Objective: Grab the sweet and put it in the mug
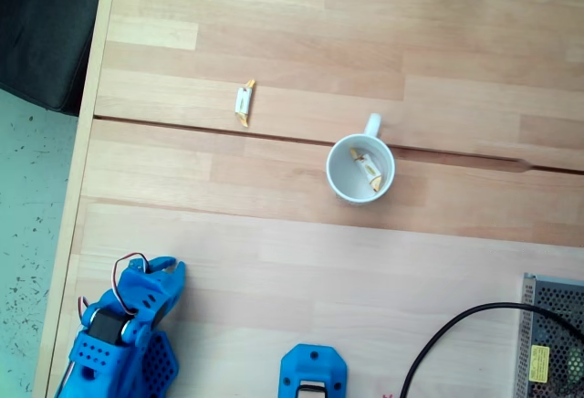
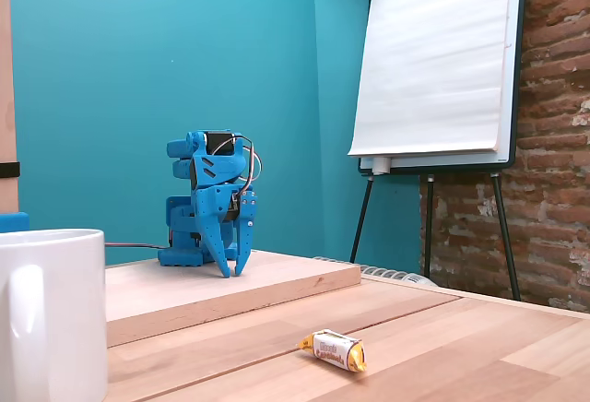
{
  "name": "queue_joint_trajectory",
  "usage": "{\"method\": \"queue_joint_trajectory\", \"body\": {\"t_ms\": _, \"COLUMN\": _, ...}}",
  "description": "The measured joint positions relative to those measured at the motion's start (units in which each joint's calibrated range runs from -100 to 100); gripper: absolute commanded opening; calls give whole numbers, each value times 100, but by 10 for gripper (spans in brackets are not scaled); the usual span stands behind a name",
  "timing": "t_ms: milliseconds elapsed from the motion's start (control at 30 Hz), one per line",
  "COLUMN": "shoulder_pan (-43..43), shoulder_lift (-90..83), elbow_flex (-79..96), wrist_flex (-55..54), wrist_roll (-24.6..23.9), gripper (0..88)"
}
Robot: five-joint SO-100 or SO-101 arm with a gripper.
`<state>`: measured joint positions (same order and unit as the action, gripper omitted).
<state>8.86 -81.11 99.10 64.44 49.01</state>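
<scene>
A white mug (image 1: pixel 339 186) stands mid-table, its handle pointing to the far side; it shows again at the left edge of the low fixed view (image 2: pixel 46 314). One wrapped sweet (image 1: pixel 244 104) with yellow-orange twisted ends lies on the bare wood to the left of the mug, also in the low view (image 2: pixel 335 349). Another sweet just like it (image 1: pixel 369 169) lies inside the mug. My blue gripper (image 1: pixel 162 268) (image 2: pixel 234 273) is folded back at the table's near left corner, far from both. Its fingertips point down, meet, and hold nothing.
The arm's blue base (image 1: pixel 313 372) sits at the near edge. A black cable (image 1: pixel 438 343) and a metal power supply (image 1: pixel 552 339) lie at the near right. A groove between boards (image 1: pixel 228 130) runs across the table. An easel with a whiteboard (image 2: pixel 438 61) stands behind.
</scene>
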Motion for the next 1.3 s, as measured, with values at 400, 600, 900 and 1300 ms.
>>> {"method": "queue_joint_trajectory", "body": {"t_ms": 400, "shoulder_pan": -7, "shoulder_lift": 227, "elbow_flex": -63, "wrist_flex": -16, "wrist_roll": 34, "gripper": 32}}
{"method": "queue_joint_trajectory", "body": {"t_ms": 600, "shoulder_pan": -7, "shoulder_lift": 1744, "elbow_flex": -861, "wrist_flex": -24, "wrist_roll": 0, "gripper": 32}}
{"method": "queue_joint_trajectory", "body": {"t_ms": 900, "shoulder_pan": 0, "shoulder_lift": 4024, "elbow_flex": -2286, "wrist_flex": -16, "wrist_roll": -39, "gripper": 32}}
{"method": "queue_joint_trajectory", "body": {"t_ms": 1300, "shoulder_pan": 15, "shoulder_lift": 5840, "elbow_flex": -5173, "wrist_flex": -16, "wrist_roll": 34, "gripper": 32}}
